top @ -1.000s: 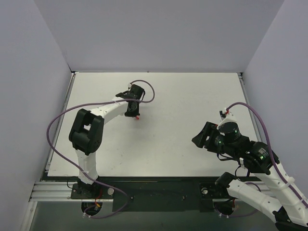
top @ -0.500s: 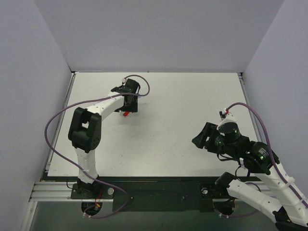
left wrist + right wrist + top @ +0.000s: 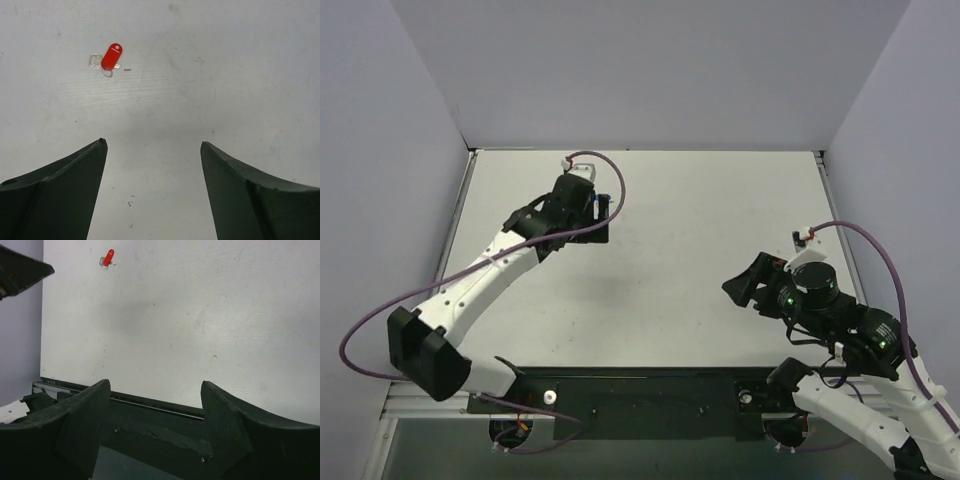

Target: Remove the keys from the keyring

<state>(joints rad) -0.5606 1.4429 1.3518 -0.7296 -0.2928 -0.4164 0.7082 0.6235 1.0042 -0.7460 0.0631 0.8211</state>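
Two tools gape empty: left gripper (image 3: 152, 150), right gripper (image 3: 155, 390). The key (image 3: 94, 60) looks light, flat, slippery; the keyring (image 3: 111, 56)'s red tag seems easiest to pinch.

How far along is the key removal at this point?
Nothing looks done: the key lies partly under the red tag on the table, apparently joined by the ring. Nothing is held: the left hand is open near them, the right hand open farther off. Left: gripping and separating them.

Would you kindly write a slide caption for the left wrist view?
Open left claw hovers above the table, red-tagged keyring and silver key lying ahead.
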